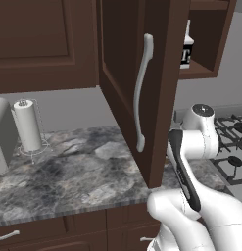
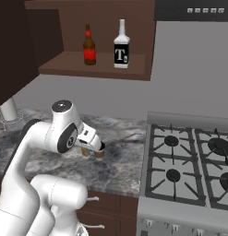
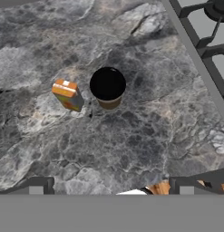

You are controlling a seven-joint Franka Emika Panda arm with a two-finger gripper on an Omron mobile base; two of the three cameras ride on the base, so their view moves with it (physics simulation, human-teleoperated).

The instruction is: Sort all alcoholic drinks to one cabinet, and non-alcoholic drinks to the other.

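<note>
Grey-veined marble countertop [image 3: 131,136] spans the hand view; tan paper coffee cup w/ dark lid [image 3: 108,87] stands upright at centre-left, seen from above. Small yellow-orange box [image 3: 67,94] sits just beside the cup, to its left in frame, not touching, looks tilted. Black stove grate [image 3: 208,27] at upper right of same view.

Two-finger gripper [image 3: 111,186]: dark finger tips [image 3: 39,185] at bottom edge, set wide apart, nothing between them. Hand hangs above the counter, cup and box well clear of the tips.

Right base view: brown glass bottle w/ red label + red cap [image 2: 89,45] and white bottle w/ black "T" label [image 2: 121,45] upright, side by side, near but apart, on the shelf board of the open dark brown wall cabinet [image 2: 94,64] at upper centre. White arm's wrist low over counter, centre-left; part of the cup shows just under it.

Left base view: dark brown panelled cabinet door w/ long curved silver handle [image 1: 142,93] swung open, centre frame. Paper towel roll on wire stand [image 1: 27,126] at left on counter.
</note>
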